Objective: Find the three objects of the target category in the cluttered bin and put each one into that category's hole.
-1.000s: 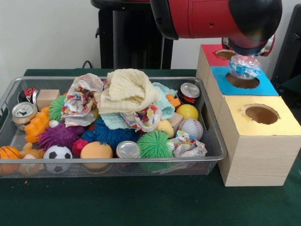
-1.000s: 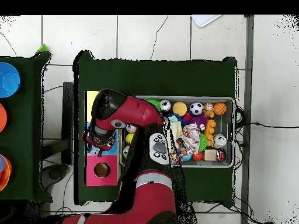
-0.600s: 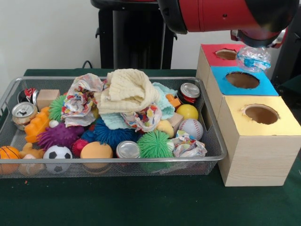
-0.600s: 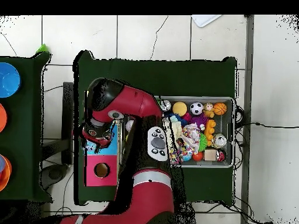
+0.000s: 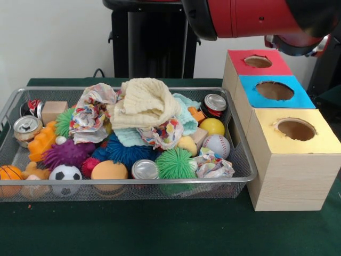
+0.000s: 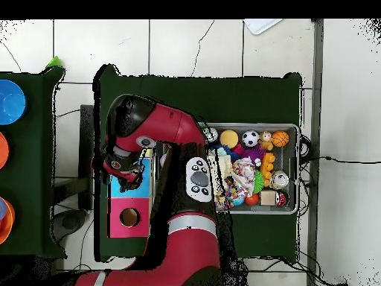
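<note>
Overhead view first: finds the gripper (image 6: 121,171) above the blue box (image 6: 141,184), toward the side away from the bin (image 6: 298,170). Cannot tell whether clenched or released, since the wrist hides the tip there and the front view cuts it off at the top edge. Sees nothing hanging beneath the arm (image 5: 250,18) and nothing lying on the blue, red (image 5: 242,66) or yellow box (image 5: 319,141). Judges the step in hand to be a delivery at the blue hole (image 5: 274,90), either being finished or just finished. Cannot place the task's thing: not visible in either view, so no pointing direction or long axis to report. Cannot confirm the target category from the bin contents alone; notes cans (image 5: 214,103) among balls, cloths and crumpled paper. Expects the next move to call for lifting clear of the boxes, swinging across to the bin, and picking a fresh item out of the heap without dragging cloth along.
</note>
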Controlling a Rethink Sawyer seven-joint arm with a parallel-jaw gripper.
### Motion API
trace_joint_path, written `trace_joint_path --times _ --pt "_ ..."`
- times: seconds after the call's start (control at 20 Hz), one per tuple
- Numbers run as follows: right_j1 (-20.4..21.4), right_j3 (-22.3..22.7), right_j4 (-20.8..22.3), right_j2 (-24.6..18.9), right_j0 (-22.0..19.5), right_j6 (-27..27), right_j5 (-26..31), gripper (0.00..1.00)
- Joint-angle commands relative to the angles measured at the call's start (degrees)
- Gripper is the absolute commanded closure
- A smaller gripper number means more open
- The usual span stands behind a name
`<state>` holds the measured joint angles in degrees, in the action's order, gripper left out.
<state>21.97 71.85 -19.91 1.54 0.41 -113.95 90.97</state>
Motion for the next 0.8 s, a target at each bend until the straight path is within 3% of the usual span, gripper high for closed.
trace_joint_path --times 0.05,0.4,0.6,0.7,0.8 --pt "-2.9 -0.1 2.9 -0.5 -1.2 -12.0 3.8 0.0" --pt "-1.8 -0.6 4.5 0.1 -1.3 -12.3 4.0 0.0" --pt "0.0 -3.5 11.6 3.2 -1.4 -7.5 0.2 0.0" --pt "1.7 -5.6 16.5 5.2 -1.0 -3.8 -4.6 0.0" --pt "4.0 -4.5 17.5 5.1 -1.4 -2.3 -12.3 0.0"
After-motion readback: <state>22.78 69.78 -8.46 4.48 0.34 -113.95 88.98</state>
